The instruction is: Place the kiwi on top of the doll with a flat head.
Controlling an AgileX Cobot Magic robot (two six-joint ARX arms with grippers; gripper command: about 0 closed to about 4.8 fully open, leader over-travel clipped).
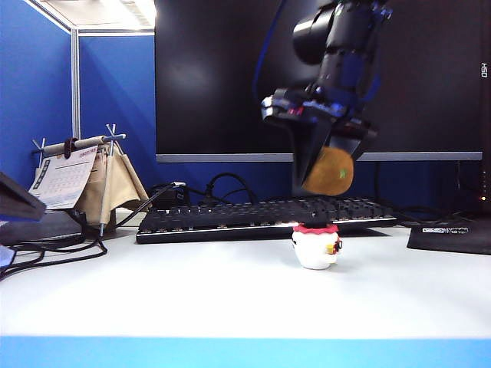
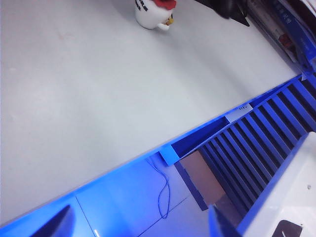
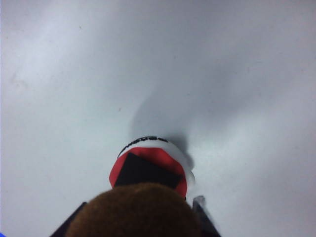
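Right gripper (image 1: 328, 165) clamped partway closed around the kiwi (image 1: 328, 171), hanging in the air just above the doll with a flat head (image 1: 316, 245), not touching it. Doll upright on the white table (image 1: 192, 291), in front of the keyboard (image 1: 261, 217). Left gripper (image 2: 138, 224) partway open, empty, well apart from the doll, over the table edge.

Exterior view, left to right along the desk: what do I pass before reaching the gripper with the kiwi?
Desk calendar → beige cloth on the stand → keyboard → doll, with the right gripper holding the kiwi just above it → black pad. The left gripper just shows at the left edge.
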